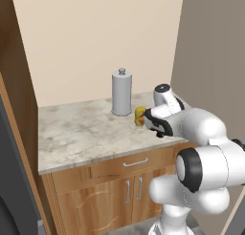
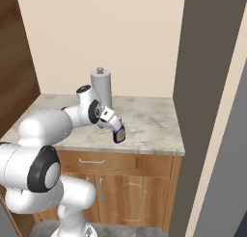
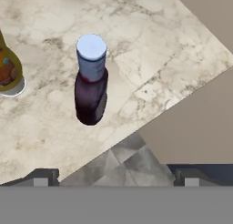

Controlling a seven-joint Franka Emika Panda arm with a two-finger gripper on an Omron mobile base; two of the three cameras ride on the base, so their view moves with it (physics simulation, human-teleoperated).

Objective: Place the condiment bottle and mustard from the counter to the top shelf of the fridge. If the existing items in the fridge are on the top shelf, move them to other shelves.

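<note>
The tool hovers open above the tabletop, the condiment bottle at its 11 o'clock, mustard at 10 o'clock.

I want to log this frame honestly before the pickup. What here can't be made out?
- Mustard bottle: hand view, cut off by the left edge; in the left base view the arm partly covers it.
- Dark condiment bottle: seen from above in the hand view, label unreadable.
- Claw: just the fingertips rise at the bottom, apart.
- Grey canister: right base view, the arm hides its base.
</note>
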